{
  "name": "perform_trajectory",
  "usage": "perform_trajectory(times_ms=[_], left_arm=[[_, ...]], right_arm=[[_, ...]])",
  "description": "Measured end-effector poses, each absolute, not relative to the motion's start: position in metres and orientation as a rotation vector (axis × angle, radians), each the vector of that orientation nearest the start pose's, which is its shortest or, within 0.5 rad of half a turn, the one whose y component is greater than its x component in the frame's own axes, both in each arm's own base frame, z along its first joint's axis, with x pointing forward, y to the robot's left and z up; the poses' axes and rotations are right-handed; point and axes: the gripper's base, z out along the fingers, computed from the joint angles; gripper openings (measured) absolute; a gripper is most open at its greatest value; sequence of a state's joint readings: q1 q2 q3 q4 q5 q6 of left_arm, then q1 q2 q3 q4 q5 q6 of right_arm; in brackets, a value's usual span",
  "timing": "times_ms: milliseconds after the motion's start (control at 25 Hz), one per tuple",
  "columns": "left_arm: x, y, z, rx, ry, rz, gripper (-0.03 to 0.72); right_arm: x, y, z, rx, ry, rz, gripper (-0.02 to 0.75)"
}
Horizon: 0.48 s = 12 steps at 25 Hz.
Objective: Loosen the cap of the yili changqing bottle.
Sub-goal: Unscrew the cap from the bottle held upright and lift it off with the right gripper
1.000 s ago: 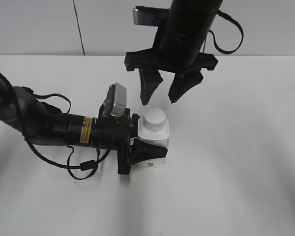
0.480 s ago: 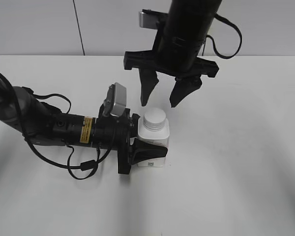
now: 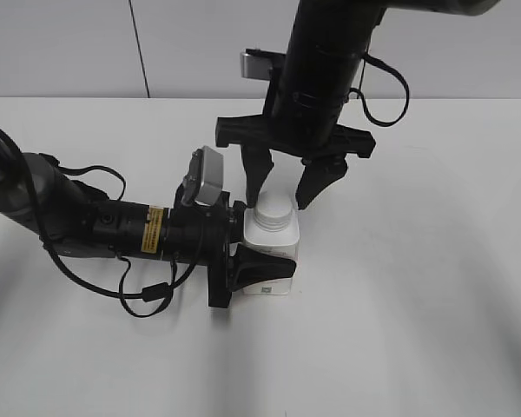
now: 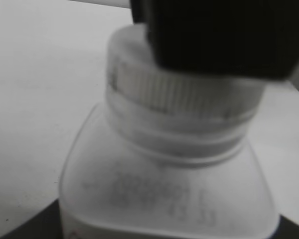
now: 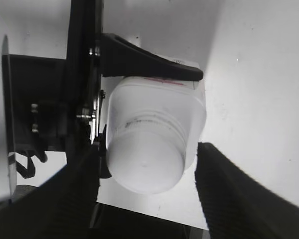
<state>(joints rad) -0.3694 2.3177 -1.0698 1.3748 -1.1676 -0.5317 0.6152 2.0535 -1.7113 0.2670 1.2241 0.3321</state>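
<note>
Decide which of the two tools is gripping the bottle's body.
The left tool, lying sideways, clamps the bottle; the right tool hangs open around the cap.

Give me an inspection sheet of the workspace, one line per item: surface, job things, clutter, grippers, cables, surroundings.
Surface: white table, bare where visible.
Job's things: yili changqing bottle standing upright; cap on its neck.
Clutter: nothing seen.
Grippers: left gripper lies low along the table, shut on the bottle's body from the side. Right gripper points down over the cap, fingers either side of it with gaps showing in the right wrist view, open.
Cables: black cable loops on the table under the left arm; another hangs by the right arm.
Surroundings: pale wall with a dark vertical seam.
</note>
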Motion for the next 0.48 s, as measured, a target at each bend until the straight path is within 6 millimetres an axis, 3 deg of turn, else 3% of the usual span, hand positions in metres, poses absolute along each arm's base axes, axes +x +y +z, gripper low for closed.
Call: perform_trajectory(times_ms=[480], left_arm=[[0.3151, -0.21, 0.0566, 1.376, 1.503, -1.145, 0.393]], right_arm=[[0.3319, 0.2651, 0.2202, -0.304, 3.154, 0.457, 0.481]])
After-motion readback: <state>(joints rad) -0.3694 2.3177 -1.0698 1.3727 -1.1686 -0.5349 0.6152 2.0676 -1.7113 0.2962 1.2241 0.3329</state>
